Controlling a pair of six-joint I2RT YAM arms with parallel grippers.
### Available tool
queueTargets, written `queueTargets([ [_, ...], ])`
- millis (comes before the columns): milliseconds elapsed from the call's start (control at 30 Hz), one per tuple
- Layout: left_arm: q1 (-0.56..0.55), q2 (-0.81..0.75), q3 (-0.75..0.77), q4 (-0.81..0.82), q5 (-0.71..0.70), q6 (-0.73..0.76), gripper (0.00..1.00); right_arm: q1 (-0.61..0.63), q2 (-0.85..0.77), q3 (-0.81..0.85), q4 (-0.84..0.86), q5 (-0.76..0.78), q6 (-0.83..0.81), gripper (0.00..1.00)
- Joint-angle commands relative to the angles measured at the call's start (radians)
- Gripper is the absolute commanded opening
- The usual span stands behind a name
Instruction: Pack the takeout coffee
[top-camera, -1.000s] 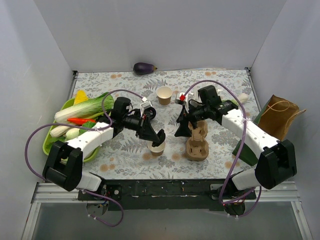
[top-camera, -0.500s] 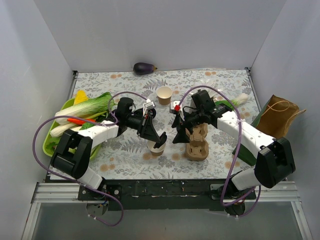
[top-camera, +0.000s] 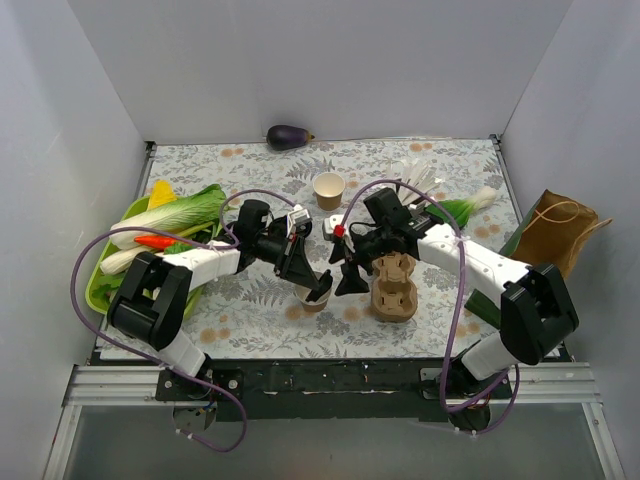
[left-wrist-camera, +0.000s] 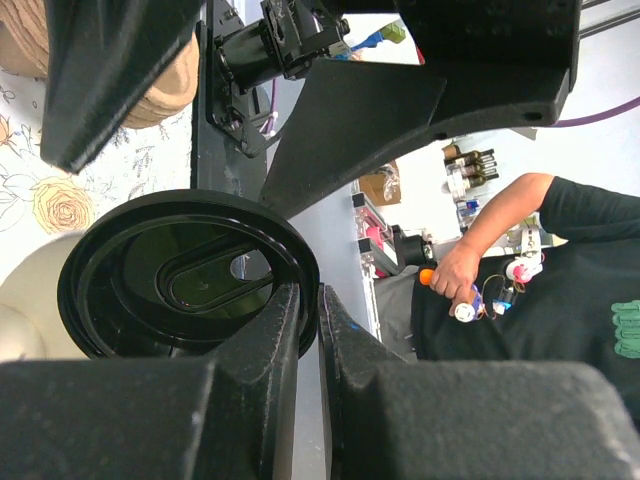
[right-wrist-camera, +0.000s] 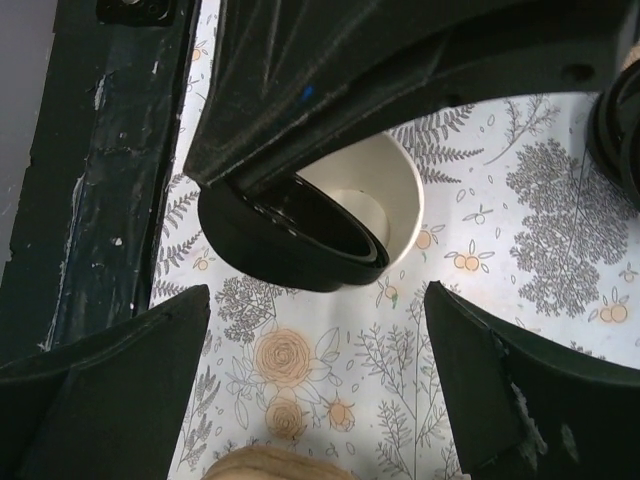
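Here the left gripper (top-camera: 316, 283) is pinching the lid (left-wrist-camera: 185, 275) over the cup (right-wrist-camera: 393, 190) to seat it; the right gripper (top-camera: 345, 274) is hovering wide open alongside, likely to steady it.

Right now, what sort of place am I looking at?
Probably a robotics lab test booth: white panel walls box in a floral-clothed table, toy-like vegetables fill a green tray, and a person is visible beyond it.
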Motion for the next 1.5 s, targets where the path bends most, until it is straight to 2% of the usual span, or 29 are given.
queueTargets([
  [0,0.004,-0.007,0.031,-0.054,0.099,0.067,0.01,0.023,0.023,0.015,0.048,-0.033,-0.019,0.96],
  [133,0.004,0.007,0.048,-0.111,0.112,0.12,0.02,0.029,0.049,0.027,0.054,-0.053,-0.008,0.94],
  [300,0.006,0.038,0.095,-0.31,0.125,0.26,0.06,0.034,0.058,0.035,0.071,-0.063,0.032,0.87],
  [467,0.007,0.047,0.141,-0.408,0.102,0.346,0.19,0.035,0.061,0.023,0.126,-0.058,0.09,0.75],
  [633,0.009,0.039,0.146,-0.422,0.044,0.351,0.25,0.035,0.061,0.017,0.143,-0.055,0.127,0.68],
  [900,0.015,0.006,0.189,-0.493,-0.071,0.392,0.33,0.037,0.072,0.026,0.157,-0.056,0.161,0.65],
  [1200,0.018,-0.028,0.21,-0.54,-0.259,0.415,0.33,0.037,0.084,0.043,0.168,-0.047,0.181,0.65],
  [1467,0.024,-0.063,0.238,-0.609,-0.295,0.466,0.31,0.039,0.089,0.06,0.171,-0.052,0.197,0.65],
])
